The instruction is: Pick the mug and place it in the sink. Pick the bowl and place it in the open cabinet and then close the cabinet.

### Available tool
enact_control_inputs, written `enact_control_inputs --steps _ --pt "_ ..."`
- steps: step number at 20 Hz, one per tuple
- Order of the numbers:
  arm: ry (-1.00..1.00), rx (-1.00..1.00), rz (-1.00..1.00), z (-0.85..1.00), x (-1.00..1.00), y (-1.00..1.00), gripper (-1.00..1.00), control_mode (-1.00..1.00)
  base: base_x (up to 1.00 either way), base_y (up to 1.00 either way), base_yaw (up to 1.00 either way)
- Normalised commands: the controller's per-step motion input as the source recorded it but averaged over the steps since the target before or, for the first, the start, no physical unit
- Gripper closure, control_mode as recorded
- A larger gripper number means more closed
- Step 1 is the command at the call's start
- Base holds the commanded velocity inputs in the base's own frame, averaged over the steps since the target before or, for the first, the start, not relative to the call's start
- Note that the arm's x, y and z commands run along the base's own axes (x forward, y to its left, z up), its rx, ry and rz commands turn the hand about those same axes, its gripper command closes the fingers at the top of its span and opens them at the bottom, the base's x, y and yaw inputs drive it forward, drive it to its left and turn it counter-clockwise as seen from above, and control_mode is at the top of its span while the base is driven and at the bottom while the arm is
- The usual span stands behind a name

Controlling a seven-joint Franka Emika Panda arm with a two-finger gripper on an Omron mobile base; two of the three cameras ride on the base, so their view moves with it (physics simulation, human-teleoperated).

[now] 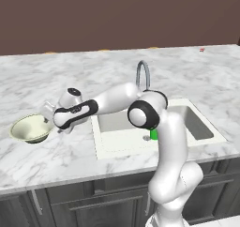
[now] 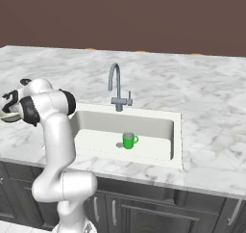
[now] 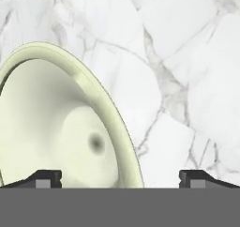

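Note:
The cream-white bowl (image 1: 28,129) sits upright on the marble counter, left of the sink (image 1: 101,146). My gripper (image 1: 48,116) hangs open just over the bowl's right rim. In the hand view the bowl (image 3: 56,127) takes up the left half, and the gripper (image 3: 120,177) straddles its rim: one fingertip (image 3: 44,178) over the bowl's inside, the other over bare marble. Nothing is held. The green mug (image 2: 128,140) stands upright in the sink (image 2: 120,123) by the drain, and part of the mug (image 1: 153,135) shows behind my arm. The cabinet is out of view.
A grey gooseneck faucet (image 1: 143,73) rises behind the sink. The marble counter (image 1: 197,76) stretches wide on both sides, with a dark wall behind it. Dark under-counter cabinets (image 2: 144,213) run along the front below.

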Motion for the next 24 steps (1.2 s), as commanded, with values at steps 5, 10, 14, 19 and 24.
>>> enact_control_inputs --steps 5,10,14,19,24 --pt "0.00 0.00 0.00 -0.11 0.04 0.20 -1.00 -1.00 0.00 0.00 0.00" --pt "0.00 0.00 0.00 -0.13 0.00 0.02 1.00 -1.00 0.00 0.00 0.00" --pt "-0.01 0.00 0.00 0.00 0.00 0.00 1.00 -1.00 0.00 0.00 0.00" --pt "0.00 0.00 0.00 0.00 0.00 0.00 1.00 -1.00 0.00 0.00 0.00" --pt "0.00 0.00 0.00 0.00 0.00 -0.02 1.00 -1.00 0.00 0.00 0.00"
